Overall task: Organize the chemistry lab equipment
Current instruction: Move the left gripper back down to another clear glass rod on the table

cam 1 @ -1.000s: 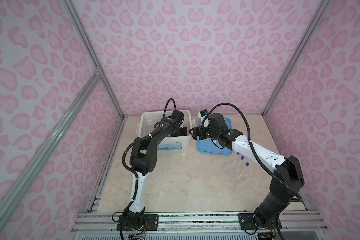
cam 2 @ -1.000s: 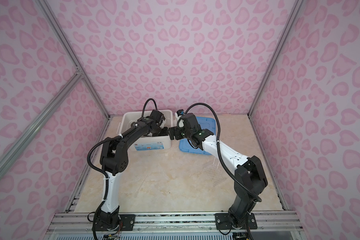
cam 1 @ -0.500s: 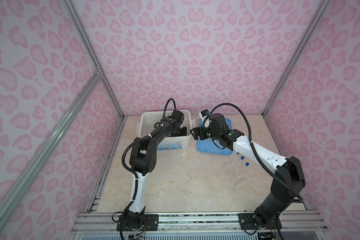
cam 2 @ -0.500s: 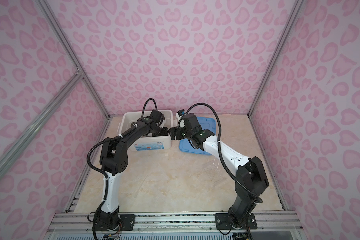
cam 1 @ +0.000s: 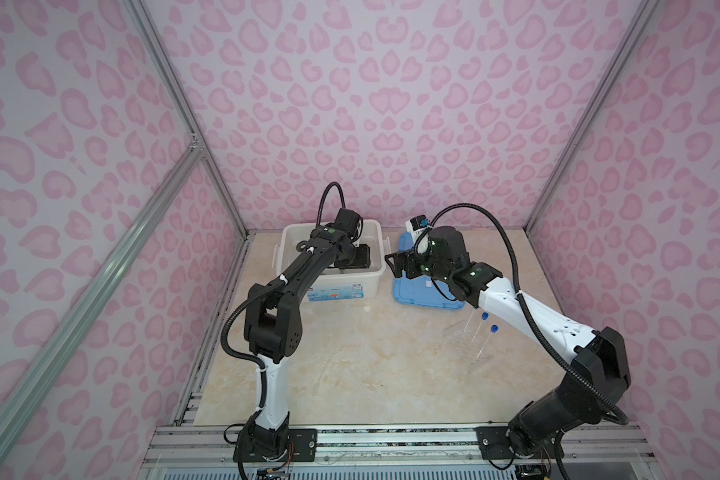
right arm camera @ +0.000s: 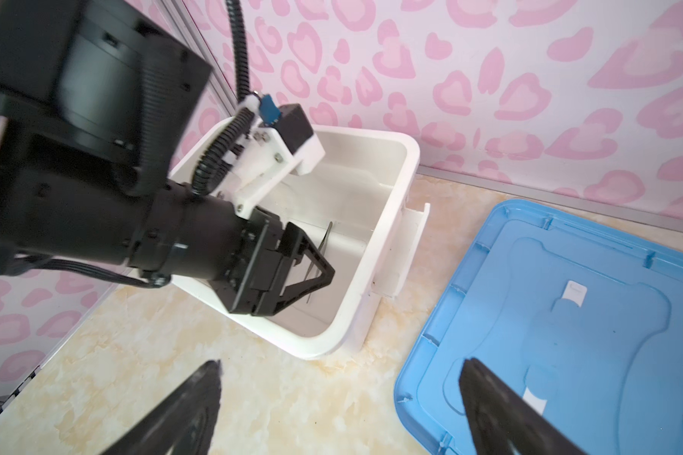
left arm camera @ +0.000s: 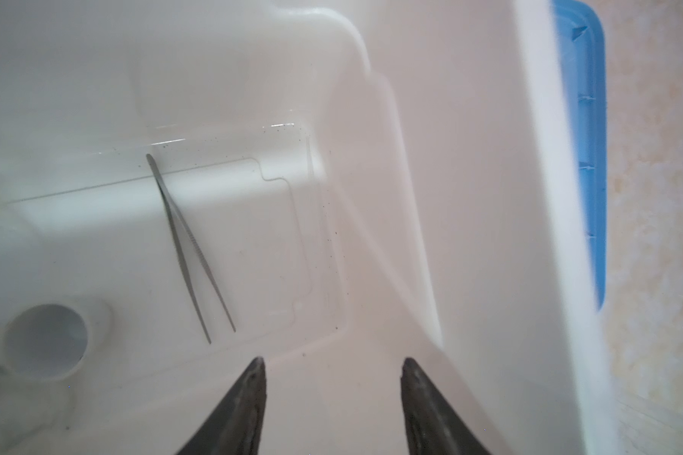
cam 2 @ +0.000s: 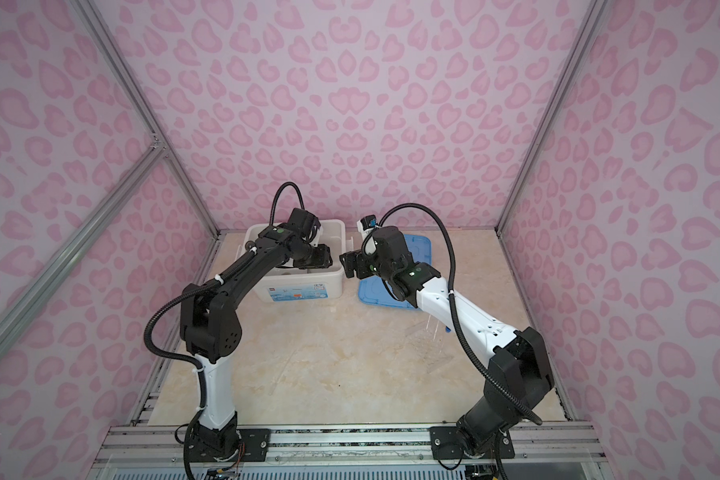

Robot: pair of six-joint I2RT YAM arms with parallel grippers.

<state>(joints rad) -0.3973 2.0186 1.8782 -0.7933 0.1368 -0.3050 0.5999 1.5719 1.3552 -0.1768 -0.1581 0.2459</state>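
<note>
**Top views.** In both top views the left arm (cam 1: 304,270) reaches into the white bin (cam 1: 337,289) at the back of the worktop (cam 1: 371,353), and its wrist hides what lies below. The blue lid (cam 1: 416,297) lies flat just beside the bin, so the bin stands open for loading. The right fingers (cam 1: 393,264) hang spread between bin and lid and hold nothing. I judge they are parked there to stay clear of the left arm. Well apart from the bin, near the right arm, 2 blue-capped tubes (cam 1: 493,328) appear to stand leaning in a clear rack (cam 1: 458,336), which would keep them from rolling. I cannot make out a 3rd tube.

**Left wrist view.** The left fingers (left arm camera: 249,398) are parted and empty above the bin floor. The tweezers (left arm camera: 186,244) lie flat on that floor ahead of the fingers, not touching them. A small white cup (left arm camera: 46,338) sits near the tweezers. Both look stored already.

**Right wrist view.** The left fingers point down inside the bin, and the tweezers show just behind them. The right fingers stand wide apart over the bare worktop and the lid's edge, with nothing between them.

By my reading the tubes and rack are still to be dealt with. Their clear, slippery walls call for a centred, gentle grip.
</note>
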